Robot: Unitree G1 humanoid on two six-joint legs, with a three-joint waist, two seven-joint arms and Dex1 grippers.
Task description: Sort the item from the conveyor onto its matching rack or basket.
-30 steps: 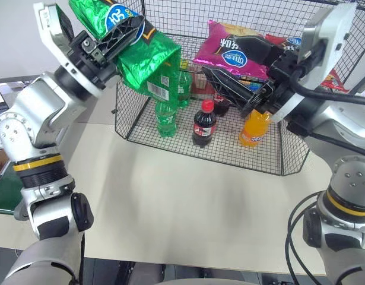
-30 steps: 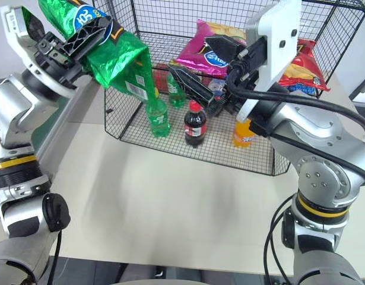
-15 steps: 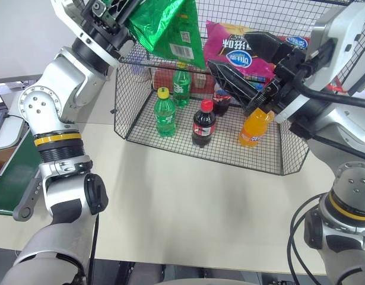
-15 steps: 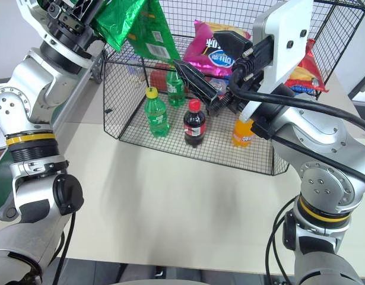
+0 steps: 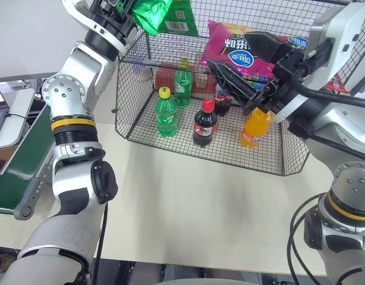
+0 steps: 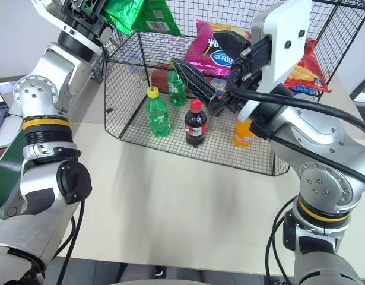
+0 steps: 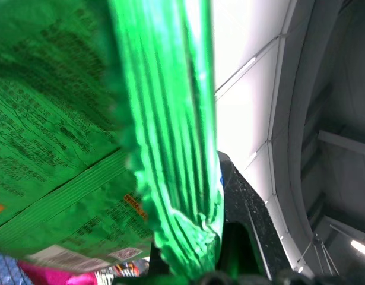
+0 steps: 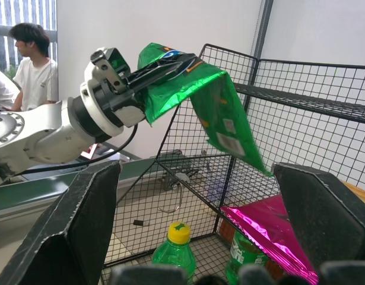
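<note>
From the head cameras, the left arm reaches up and forward, its wrist raised above the near left corner of the black wire rack point(image 5: 140, 89). The left gripper point(image 5: 120, 7) has its jaws clamped on the green chips bag point(image 5: 164, 13), which hangs over the rack's upper left edge, barcode side facing out. The right arm is bent and held up in front of the rack's right half, the right gripper point(image 5: 238, 74) pointing left with its jaws spread wide and holding nothing. Inside the rack, on the grid floor, stand two green bottles point(image 5: 165, 111), a cola bottle point(image 5: 204, 123) and an orange bottle point(image 5: 254, 127); a magenta bag point(image 5: 235, 50) lies on the shelf just above them. The rack sits at the far edge of the pale surface point(image 5: 188, 202), and the conveyor point(image 5: 16, 169) runs along its left edge.

In the left wrist view, the crinkled top seam of the green bag runs down the middle of the frame, pinched right at the jaws.

In the right wrist view, the two black fingers point(image 8: 81, 225) stand far apart; between them the left gripper holds the bag just above the rack's corner. A person point(image 8: 25, 62) sits in the background.
</note>
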